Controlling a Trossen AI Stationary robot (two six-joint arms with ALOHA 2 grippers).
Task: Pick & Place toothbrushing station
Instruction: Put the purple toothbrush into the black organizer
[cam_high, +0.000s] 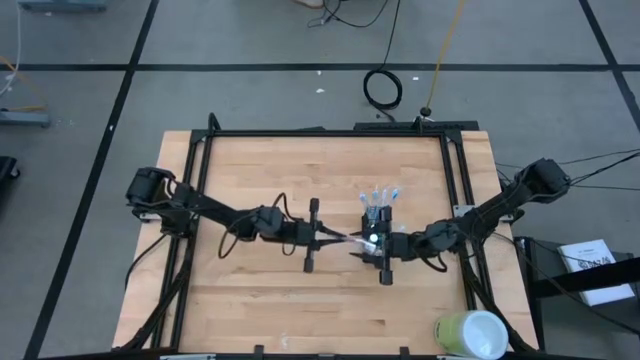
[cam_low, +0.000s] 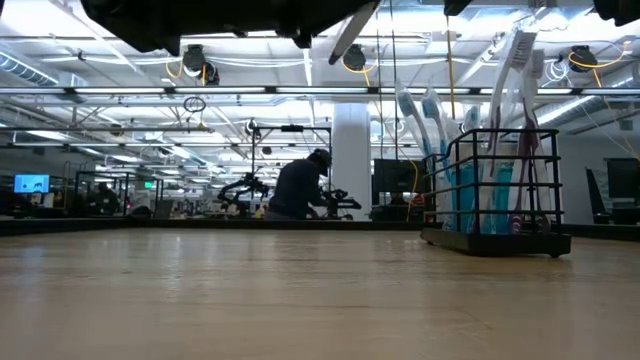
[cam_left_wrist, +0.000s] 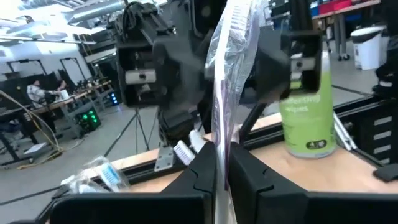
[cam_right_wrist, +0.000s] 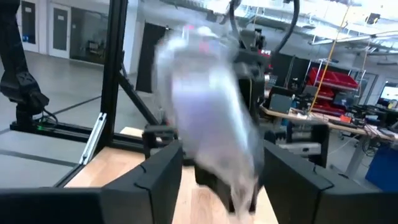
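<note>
Meeting over the middle of the wooden desk (cam_high: 300, 310), the two arms face each other with a clear-wrapped toothbrush (cam_high: 350, 241) stretched between them. The left tool (cam_high: 327, 237) is clenched on one end of that wrapped toothbrush; in the left wrist view the packet (cam_left_wrist: 225, 93) rises straight up from between the two dark fingers (cam_left_wrist: 199, 177), which pinch it tight. The right tool (cam_high: 366, 247) sits at the packet's other end with its fingers spread apart; in the right wrist view the packet shows as a pale smear (cam_right_wrist: 208, 118) between the separated fingers (cam_right_wrist: 155, 180), and whether they touch it cannot be told.

Just behind the right tool, touching or nearly so in the high view, stands the black wire-mesh holder (cam_high: 377, 213), with several blue-and-white toothbrushes (cam_high: 380, 194) upright in it. The low view shows the holder (cam_low: 497, 190) resting flat on the desk, its toothbrushes (cam_low: 520, 60) leaning slightly and reaching above its rim, with blue handles visible through the bars.

A yellow-green and white wipes canister (cam_high: 470, 333) stands at the near right corner of the desk, well apart from the holder. Beyond the desk, in the low view, a person (cam_low: 298, 187) bends over a bench in the room.
</note>
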